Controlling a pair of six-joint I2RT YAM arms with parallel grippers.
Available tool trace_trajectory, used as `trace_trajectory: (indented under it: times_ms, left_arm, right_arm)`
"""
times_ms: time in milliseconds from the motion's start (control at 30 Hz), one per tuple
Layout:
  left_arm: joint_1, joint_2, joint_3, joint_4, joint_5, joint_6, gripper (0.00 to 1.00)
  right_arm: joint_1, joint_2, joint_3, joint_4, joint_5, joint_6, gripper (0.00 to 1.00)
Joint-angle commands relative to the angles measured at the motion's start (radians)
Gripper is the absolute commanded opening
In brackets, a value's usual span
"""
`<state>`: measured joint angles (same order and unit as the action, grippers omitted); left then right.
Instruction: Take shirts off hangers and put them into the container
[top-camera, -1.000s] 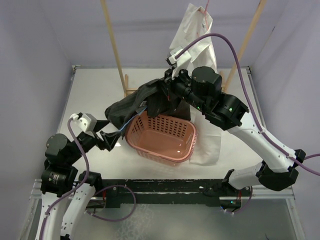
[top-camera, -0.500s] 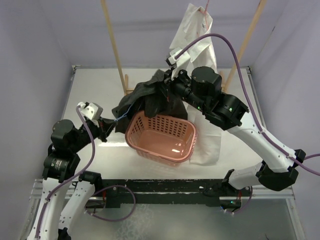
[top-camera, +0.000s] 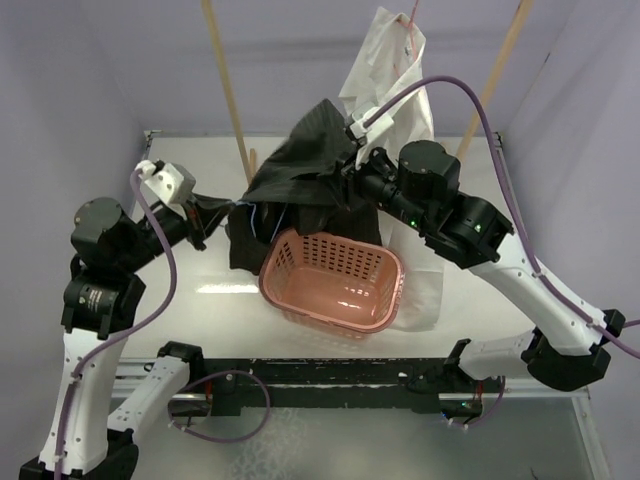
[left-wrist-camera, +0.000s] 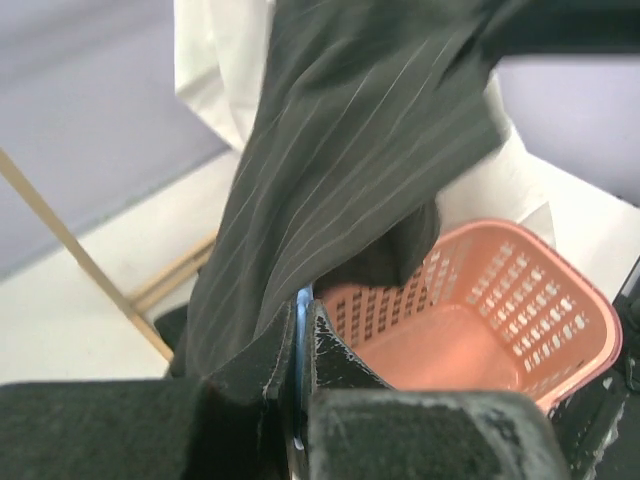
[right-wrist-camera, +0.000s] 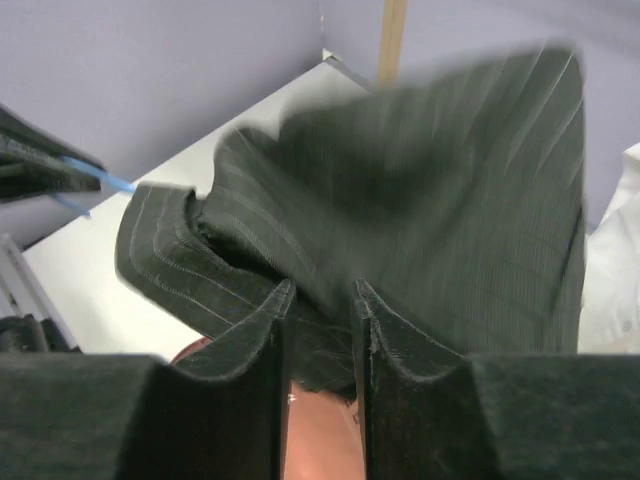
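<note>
The black pinstriped shirt (top-camera: 300, 170) hangs in a raised bunch over the back rim of the salmon-pink basket (top-camera: 335, 282). My left gripper (top-camera: 205, 215) is at its left edge, shut on the light blue hanger wire (left-wrist-camera: 300, 325), which runs into the cloth (left-wrist-camera: 350, 150). My right gripper (right-wrist-camera: 320, 295) stands narrowly open under the shirt (right-wrist-camera: 420, 190), with a fold of blurred fabric lying beyond the fingertips. In the right wrist view the blue hanger (right-wrist-camera: 100, 180) shows at far left. The white shirt (top-camera: 395, 70) hangs on a pink hanger (top-camera: 412, 18) behind the right arm.
Two wooden rack poles (top-camera: 228, 95) (top-camera: 500, 70) rise at the back. The white shirt's tail (top-camera: 420, 290) reaches the table right of the basket. The basket's inside (left-wrist-camera: 470, 350) holds nothing. Purple walls close in on both sides.
My left gripper has shut on the blue hanger and pulled it back and up. The right arm stayed at about the same height, and its jaws have parted a little.
</note>
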<state>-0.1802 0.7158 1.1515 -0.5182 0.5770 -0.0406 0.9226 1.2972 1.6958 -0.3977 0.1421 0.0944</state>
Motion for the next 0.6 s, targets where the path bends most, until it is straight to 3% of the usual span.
trace_trajectory:
  times_ms: [0, 67, 133, 300, 467, 567]
  left_arm:
    - [-0.002, 0.086, 0.178, 0.096, 0.078, 0.032, 0.00]
    - [-0.001, 0.113, 0.226, 0.096, 0.112, 0.031, 0.00]
    - [-0.001, 0.132, 0.262, 0.095, 0.142, 0.029, 0.00]
    - [-0.013, 0.153, 0.310, 0.047, 0.138, 0.059, 0.00]
    - [-0.019, 0.141, 0.287, 0.040, 0.127, 0.071, 0.00]
    - [-0.025, 0.138, 0.282, 0.034, 0.121, 0.073, 0.00]
  right_arm:
    - [0.002, 0.002, 0.021, -0.047, -0.069, -0.043, 0.47]
    - [0.002, 0.029, 0.047, -0.079, -0.088, -0.072, 0.68]
    - [0.002, 0.067, 0.089, -0.115, -0.103, -0.098, 0.78]
    - [0.002, 0.163, 0.228, -0.188, -0.098, -0.166, 0.80]
    - [0.005, 0.254, 0.410, -0.275, -0.040, -0.301, 0.79]
    - [0.008, 0.250, 0.438, -0.283, -0.029, -0.418, 0.78]
